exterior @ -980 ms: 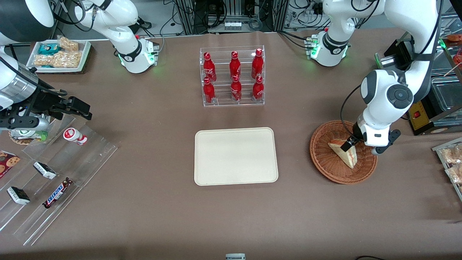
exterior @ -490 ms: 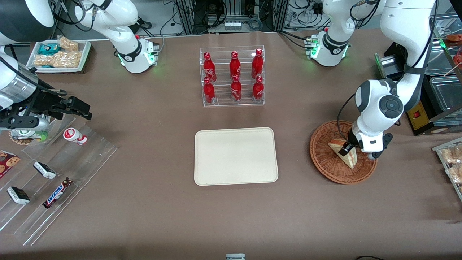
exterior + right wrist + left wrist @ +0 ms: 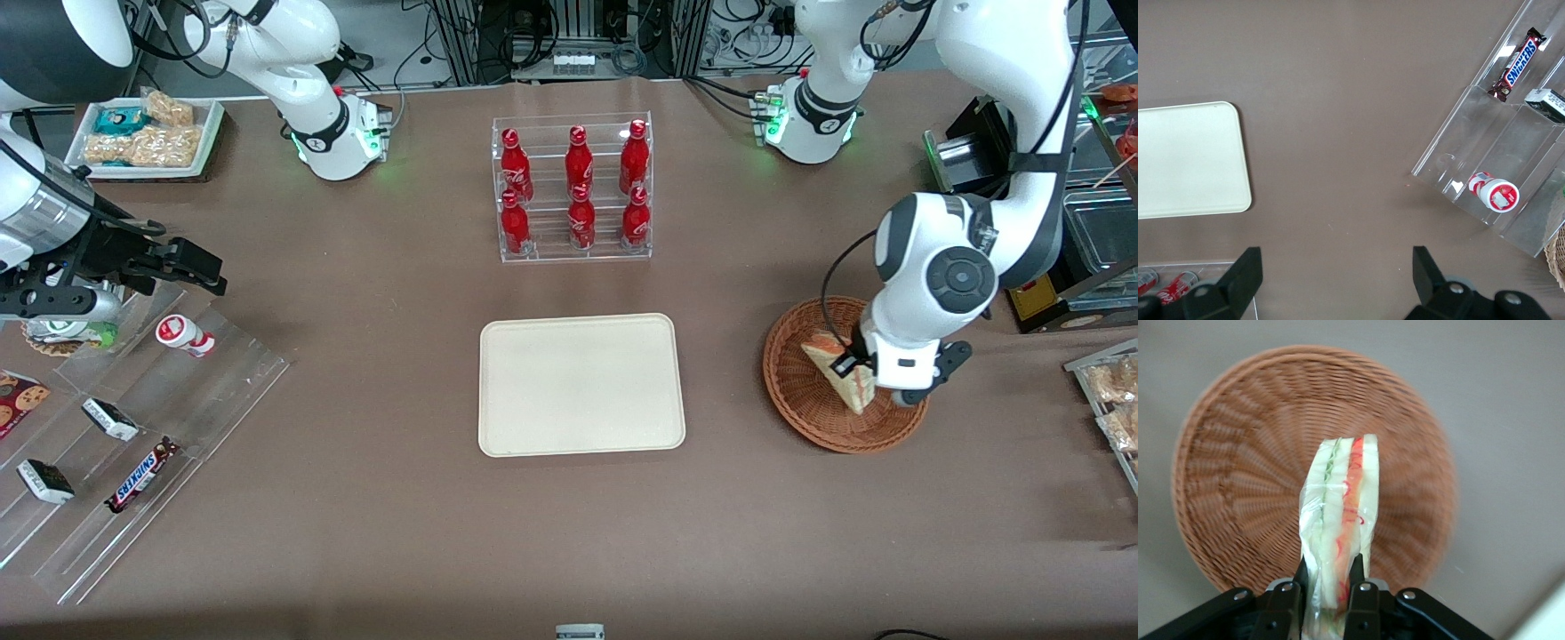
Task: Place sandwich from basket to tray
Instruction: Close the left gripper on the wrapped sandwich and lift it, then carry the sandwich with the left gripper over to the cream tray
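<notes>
Now we see our gripper (image 3: 852, 369) over the basket (image 3: 800, 391), its two fingers (image 3: 1300, 577) clamped on the wrapped sandwich (image 3: 1338, 520). From the wrist camera we look along the sandwich's layered edge, red, orange and green between white bread, with the woven basket floor under it; we cannot tell whether it touches the weave. We find the tray (image 3: 582, 384) bare, well apart, in the middle of the table.
</notes>
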